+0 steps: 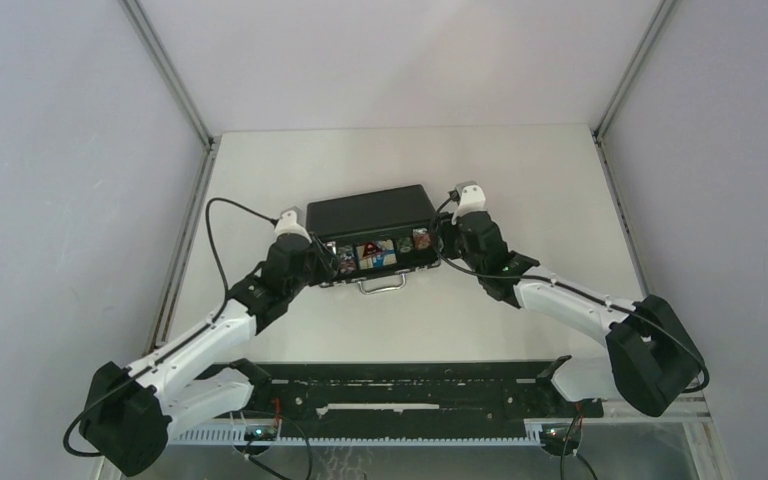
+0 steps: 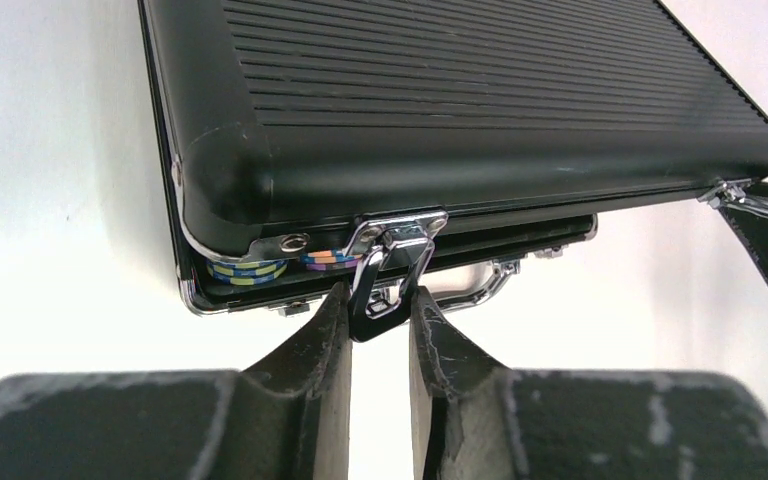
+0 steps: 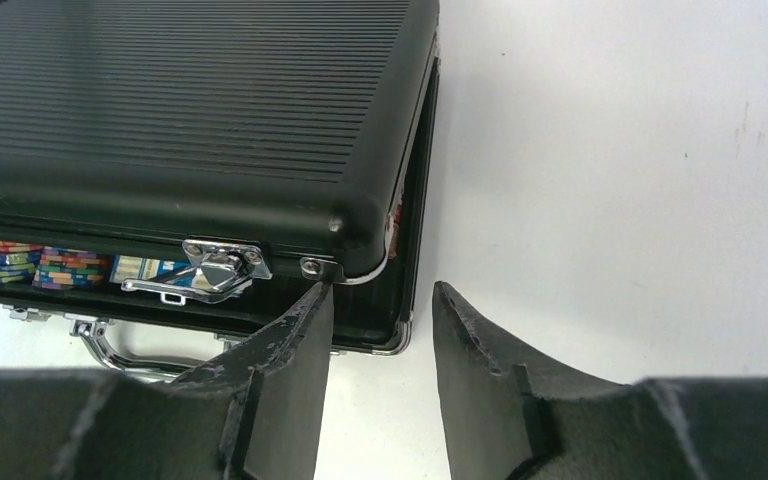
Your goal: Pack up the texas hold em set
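A small black briefcase with a ribbed lid and silver trim (image 1: 370, 215) is seen at the middle of a white tabletop (image 1: 520, 190). Its long axis is laid left to right across the table. The silver carrying handle (image 1: 382, 284) is pointed toward the arm bases and the hinge side away from them. The lid is raised only partway, so a strip of the inside is exposed along the near edge. Multicoloured poker chip stacks (image 3: 40, 265) are seen edge-on there.

The left gripper (image 2: 380, 320) is placed at the case's left front. Its fingers (image 2: 310, 350) are drawn in narrowly on either side of the lower end of a silver latch (image 2: 395, 250) hanging from the lid. The latch is pinched between them. The right gripper (image 3: 380, 300) is held at the right front corner with its fingers spread and nothing between them.

The table is enclosed by pale grey walls (image 1: 70, 150) with metal corner rails (image 1: 165, 70). A black slotted bar (image 1: 400, 395) is fixed along its near edge.
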Action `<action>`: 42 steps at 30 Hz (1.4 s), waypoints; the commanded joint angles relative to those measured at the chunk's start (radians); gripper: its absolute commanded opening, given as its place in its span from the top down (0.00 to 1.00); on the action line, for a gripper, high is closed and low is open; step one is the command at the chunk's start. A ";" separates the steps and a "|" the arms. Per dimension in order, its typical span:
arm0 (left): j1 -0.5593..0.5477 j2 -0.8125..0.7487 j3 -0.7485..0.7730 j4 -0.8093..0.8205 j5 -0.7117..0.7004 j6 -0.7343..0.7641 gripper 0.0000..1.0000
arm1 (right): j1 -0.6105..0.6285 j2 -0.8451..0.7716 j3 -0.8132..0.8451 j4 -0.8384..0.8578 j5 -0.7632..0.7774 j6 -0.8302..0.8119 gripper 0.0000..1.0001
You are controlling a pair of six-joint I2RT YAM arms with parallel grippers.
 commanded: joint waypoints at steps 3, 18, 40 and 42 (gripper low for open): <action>-0.032 -0.090 -0.049 -0.148 -0.013 -0.030 1.00 | 0.008 -0.067 -0.022 0.025 0.015 0.031 0.51; -0.062 -0.160 -0.124 -0.204 0.116 -0.165 1.00 | 0.022 -0.221 -0.110 -0.005 0.032 0.062 0.51; -0.109 -0.296 -0.154 -0.421 0.254 -0.238 0.58 | 0.025 -0.250 -0.135 0.004 0.032 0.055 0.51; -0.110 -0.319 -0.135 -0.479 0.269 -0.221 0.48 | 0.024 -0.245 -0.135 0.011 0.023 0.054 0.50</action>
